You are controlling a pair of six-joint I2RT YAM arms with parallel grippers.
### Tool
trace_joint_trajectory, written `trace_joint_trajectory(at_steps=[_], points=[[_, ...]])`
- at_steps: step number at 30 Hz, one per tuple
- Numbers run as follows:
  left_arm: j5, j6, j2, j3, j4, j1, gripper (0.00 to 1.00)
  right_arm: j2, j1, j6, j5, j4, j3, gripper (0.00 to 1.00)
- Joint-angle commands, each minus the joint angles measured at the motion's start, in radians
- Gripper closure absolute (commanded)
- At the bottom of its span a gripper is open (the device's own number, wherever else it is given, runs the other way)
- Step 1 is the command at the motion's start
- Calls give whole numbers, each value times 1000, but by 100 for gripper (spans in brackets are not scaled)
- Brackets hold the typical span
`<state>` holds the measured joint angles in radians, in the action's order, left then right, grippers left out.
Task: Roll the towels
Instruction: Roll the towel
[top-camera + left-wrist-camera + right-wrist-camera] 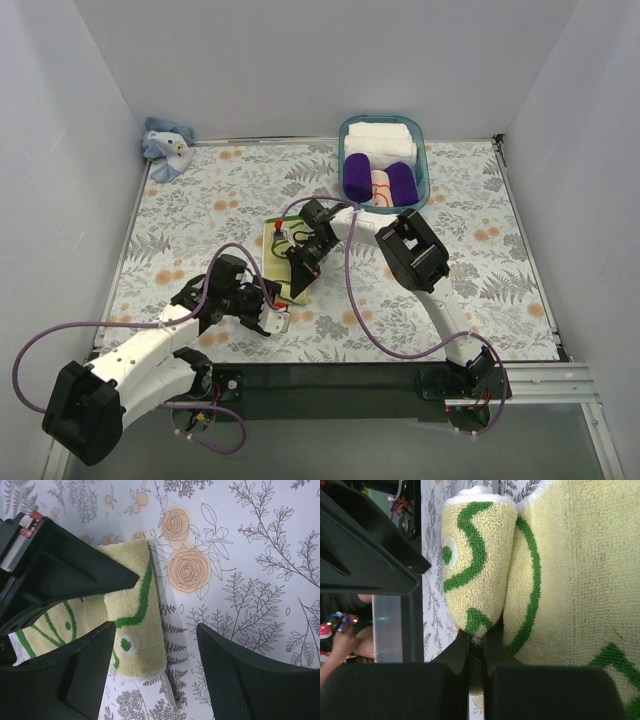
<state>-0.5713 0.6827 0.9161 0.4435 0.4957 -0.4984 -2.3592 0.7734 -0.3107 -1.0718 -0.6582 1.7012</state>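
Yellow-green towel [475,565]: soft, light, floppy. Rolled edge is pinched in closed right gripper [477,645]. left gripper [155,645] is seen open beside it; roll's end is best grasped.

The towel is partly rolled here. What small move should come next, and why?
Probably bring the open left gripper onto the free end of the roll in the yellow-green towel and close it. The right gripper is shut on the roll's other end, and much of the towel lies flat.

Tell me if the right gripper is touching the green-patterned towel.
Touching. Right wrist view shows the right gripper shut on the towel, pinching its rolled end.
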Motion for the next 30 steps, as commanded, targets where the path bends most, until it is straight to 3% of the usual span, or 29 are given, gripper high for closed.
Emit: trace_joint_trajectory(at_steps=[1,4,7,12,13,15,18,21,22,25,30], points=[[158,-9,30,-38,-166,-67,38,-51,4,16,18,-73,21,99],[264,-12,59,-84,-262,-161,38,-69,4,21,-4,-84,40,99],[339,-5,85,-121,-321,-193,39,-80,3,21,-17,-101,48,99],[410,-17,139,-149,-370,-196,49,-83,1,13,-45,-122,44,99],[412,-23,153,-144,-361,-196,52,-86,3,12,-48,-126,43,99],[401,-41,182,-126,-335,-196,68,-86,3,10,-56,-126,40,99],[375,-67,228,-83,-266,-196,80,-75,0,12,-47,-126,35,99],[315,-97,268,-13,-140,-195,94,-42,-14,22,15,-124,34,82],[294,-98,292,4,-99,-193,96,-19,-20,28,36,-121,35,73],[222,-118,316,64,21,-189,100,21,-66,44,107,-121,55,60],[125,-143,377,152,177,-154,100,126,-166,64,226,-116,110,53]])
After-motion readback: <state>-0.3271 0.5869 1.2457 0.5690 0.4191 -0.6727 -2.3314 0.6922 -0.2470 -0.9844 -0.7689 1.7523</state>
